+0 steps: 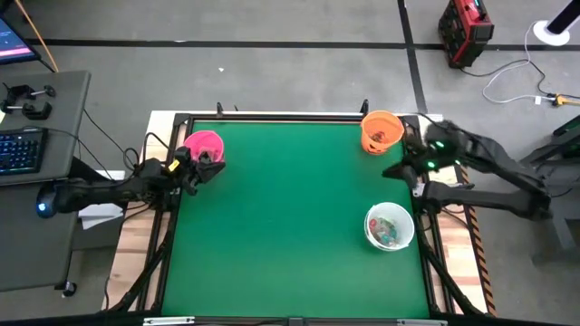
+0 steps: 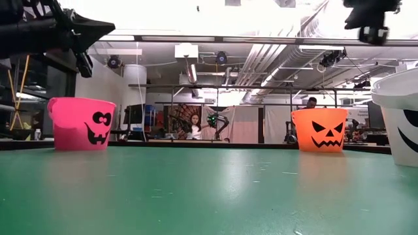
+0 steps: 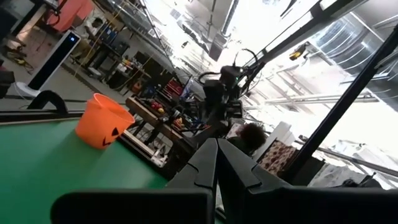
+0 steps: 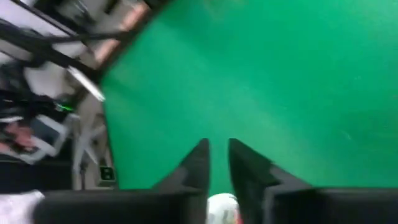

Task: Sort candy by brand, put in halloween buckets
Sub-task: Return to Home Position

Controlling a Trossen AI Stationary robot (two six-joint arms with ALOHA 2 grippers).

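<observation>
Finding 1, arms. The right pincer [image 1: 400, 172] hangs just beside the orange bucket [image 1: 365, 134], raised above the table [image 1: 272, 226]. Its fingers stand a narrow gap apart with nothing between the tips. A pale round shape shows low in that gap in the right wrist view; what it is cannot be told. The left pincer [image 1: 208, 166] is on the far side of the table from the orange bucket, also raised, with its fingers closed together on nothing. Judgement: both arms sit high and off to the sides and neither carries a sweet, though candy is left in the white bucket.

Finding 2, containers. The white bucket [image 1: 369, 225] stands near the orange bucket, along the same table edge. It holds the candy [image 1: 388, 234], a mixed heap of pinkish, greenish and silvery wrappers. The orange bucket shows a few dark bits inside; their wrappers cannot be made out. The pink bucket [image 1: 190, 143] stands well apart from the orange bucket, at the opposite edge, and its contents cannot be seen.

Finding 3. No loose candy is visible on the green table. Judgement: sorting appears unfinished.
</observation>
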